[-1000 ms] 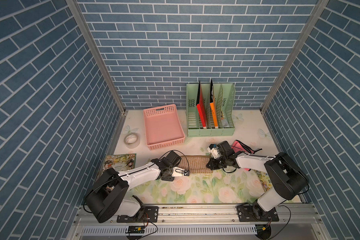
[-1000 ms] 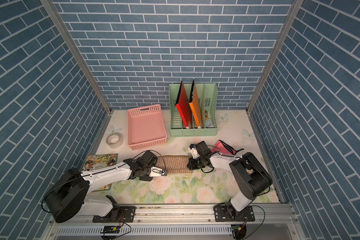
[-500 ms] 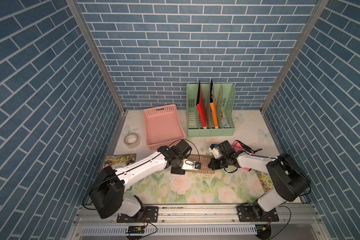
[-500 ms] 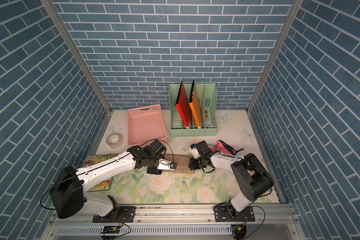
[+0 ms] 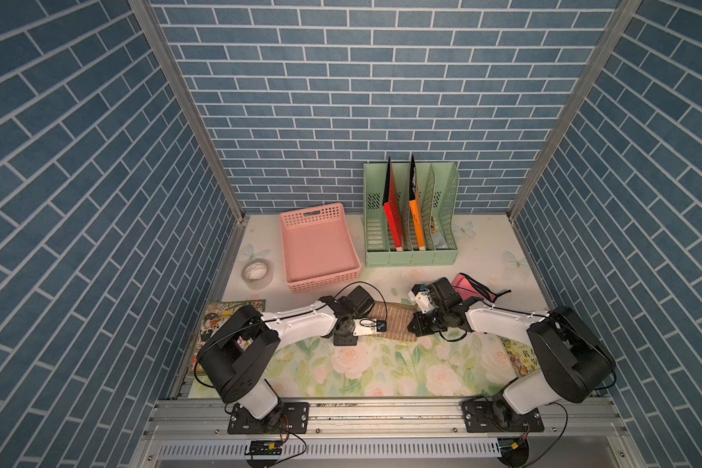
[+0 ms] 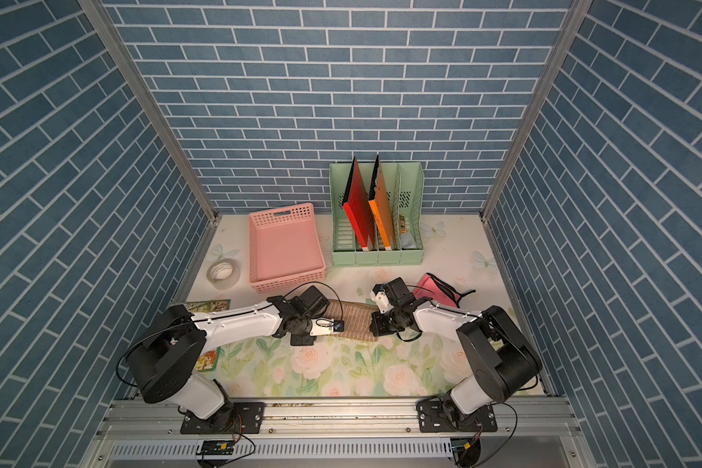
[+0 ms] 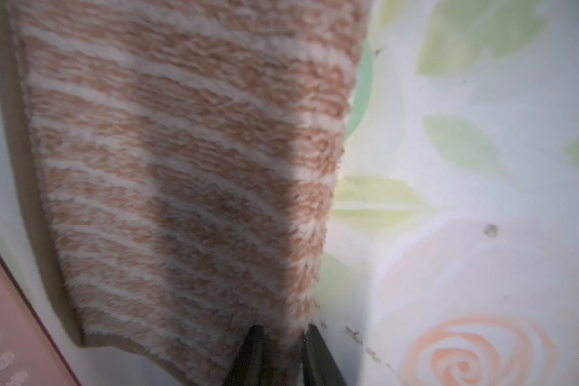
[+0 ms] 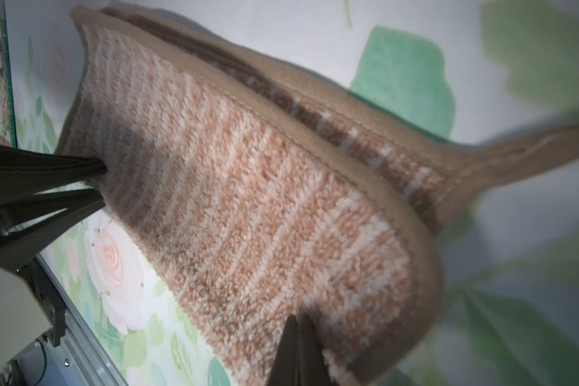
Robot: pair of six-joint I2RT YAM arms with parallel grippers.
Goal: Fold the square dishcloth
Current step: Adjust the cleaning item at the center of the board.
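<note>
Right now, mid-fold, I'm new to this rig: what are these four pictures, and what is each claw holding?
It is a two-armed tabletop robot with pincer grippers. Both top views look down on the whole cell from one stereo camera; the close-ups come from a camera on each wrist. On the floral mat lie a striped dishcloth, pink basket, green file rack and tape roll. The left gripper is part open and holds nothing; the right gripper pinches an edge of the dishcloth, already doubled over.
</note>
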